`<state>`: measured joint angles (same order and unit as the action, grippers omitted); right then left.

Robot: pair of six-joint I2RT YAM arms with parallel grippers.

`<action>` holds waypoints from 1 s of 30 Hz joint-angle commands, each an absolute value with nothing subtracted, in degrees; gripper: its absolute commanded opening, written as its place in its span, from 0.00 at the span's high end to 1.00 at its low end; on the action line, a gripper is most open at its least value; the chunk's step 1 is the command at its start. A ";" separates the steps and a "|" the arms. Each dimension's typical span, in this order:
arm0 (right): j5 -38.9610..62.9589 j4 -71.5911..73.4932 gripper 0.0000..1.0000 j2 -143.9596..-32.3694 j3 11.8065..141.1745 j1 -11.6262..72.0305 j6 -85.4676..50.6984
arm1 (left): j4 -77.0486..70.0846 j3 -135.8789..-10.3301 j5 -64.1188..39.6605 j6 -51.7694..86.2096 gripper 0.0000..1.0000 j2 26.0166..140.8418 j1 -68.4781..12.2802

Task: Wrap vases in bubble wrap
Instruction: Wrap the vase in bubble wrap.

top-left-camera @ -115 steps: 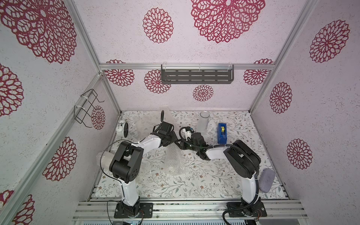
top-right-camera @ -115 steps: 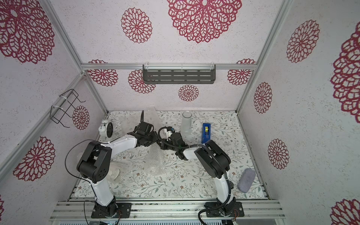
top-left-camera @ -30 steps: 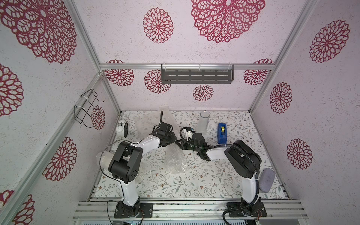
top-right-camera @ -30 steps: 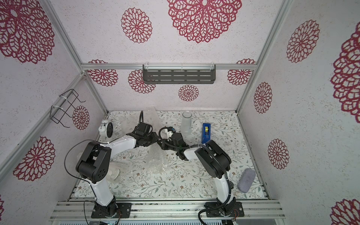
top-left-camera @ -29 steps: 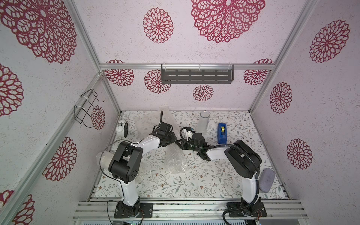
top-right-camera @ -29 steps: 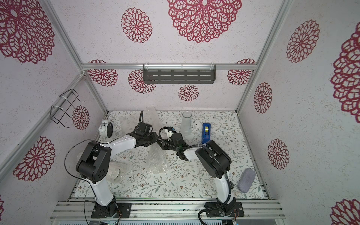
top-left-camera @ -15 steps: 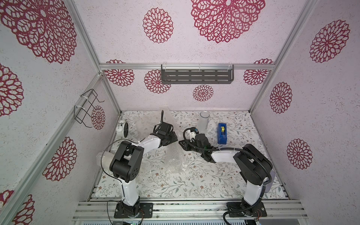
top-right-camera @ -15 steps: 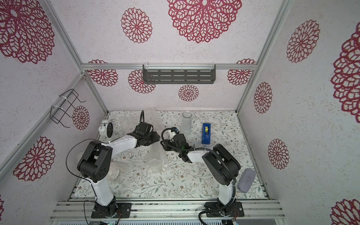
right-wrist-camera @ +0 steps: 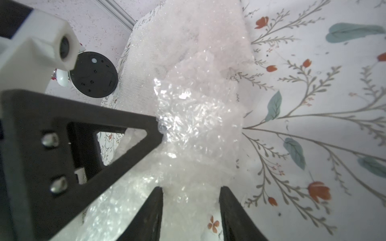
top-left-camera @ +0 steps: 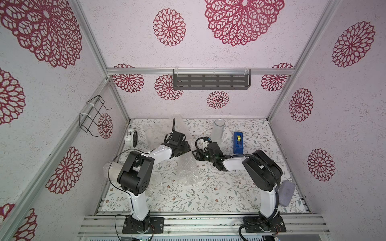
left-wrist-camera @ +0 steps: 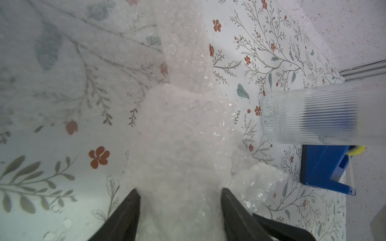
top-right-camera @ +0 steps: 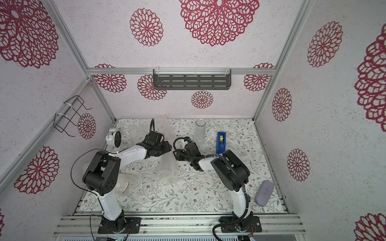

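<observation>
Left tool [left-wrist-camera: 179, 194], right tool [right-wrist-camera: 191, 192] both spread apart; crumpled, translucent bubble wrap [top-left-camera: 186, 169] bunched between jaws.

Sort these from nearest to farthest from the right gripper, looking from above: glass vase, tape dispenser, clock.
From the right gripper, in a top view:
1. Glass vase, just behind it.
2. Tape dispenser, toward the right wall.
3. Clock, by the left wall.

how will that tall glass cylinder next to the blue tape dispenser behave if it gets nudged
The glass cylinder stands upright, tall and narrow, so a push near its rim would probably tip it. Being round, it would likely roll once down. Its ribbed glass looks rigid but breakable.
</observation>
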<state>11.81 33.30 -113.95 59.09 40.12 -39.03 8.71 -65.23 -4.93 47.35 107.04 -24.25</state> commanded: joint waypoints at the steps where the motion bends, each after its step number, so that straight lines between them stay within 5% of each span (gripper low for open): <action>1: 14.06 35.55 0.53 -115.02 60.73 41.57 -38.76 | 11.85 -62.68 -14.46 49.07 0.30 106.80 -26.00; 16: 14.40 36.21 0.52 -115.17 60.47 42.10 -38.44 | 8.90 -61.87 -15.68 50.38 0.01 103.93 -25.75; 21: 14.22 36.15 0.51 -114.79 60.69 42.17 -38.31 | 12.16 -63.19 -13.43 49.26 0.09 106.96 -25.75; 30: 13.05 34.29 0.47 -113.54 60.83 42.19 -37.39 | 15.98 -63.63 -8.55 48.09 0.41 109.24 -26.02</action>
